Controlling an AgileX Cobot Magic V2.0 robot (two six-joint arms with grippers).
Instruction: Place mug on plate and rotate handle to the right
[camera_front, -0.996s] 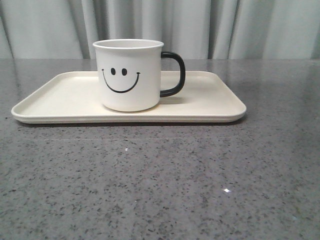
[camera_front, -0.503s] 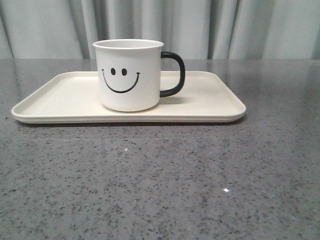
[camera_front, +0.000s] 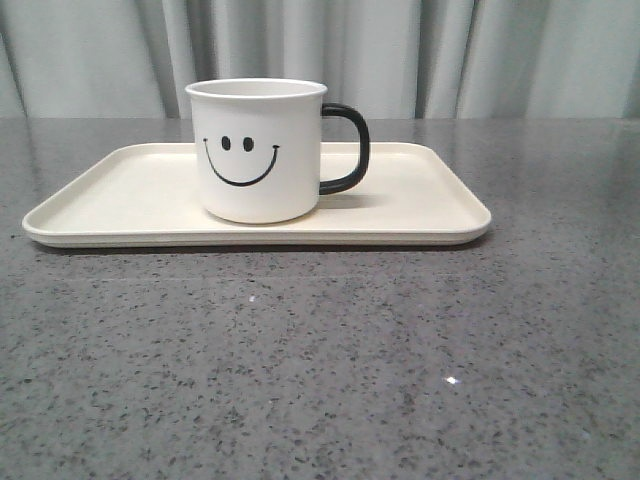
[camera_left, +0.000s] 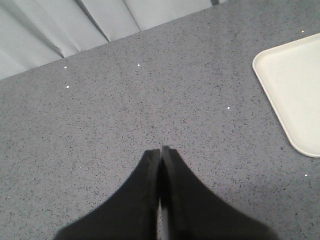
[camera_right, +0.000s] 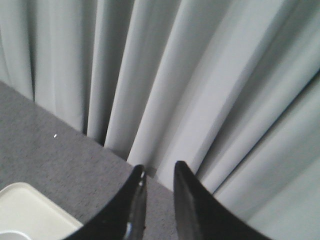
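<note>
The white mug (camera_front: 258, 150) with a black smiley face stands upright on the cream plate (camera_front: 420, 205), a little left of the plate's middle. Its black handle (camera_front: 347, 148) points to the right. No gripper appears in the front view. In the left wrist view my left gripper (camera_left: 160, 150) is shut with nothing in it, over bare grey table, and a corner of the plate (camera_left: 295, 90) lies off to its side. In the right wrist view my right gripper (camera_right: 159, 170) stands slightly open and holds nothing, aimed at the curtain, with a plate corner (camera_right: 30, 212) beside it.
A pale pleated curtain (camera_front: 400, 55) hangs behind the table's far edge. The speckled grey tabletop (camera_front: 320, 370) spreads in front of the plate.
</note>
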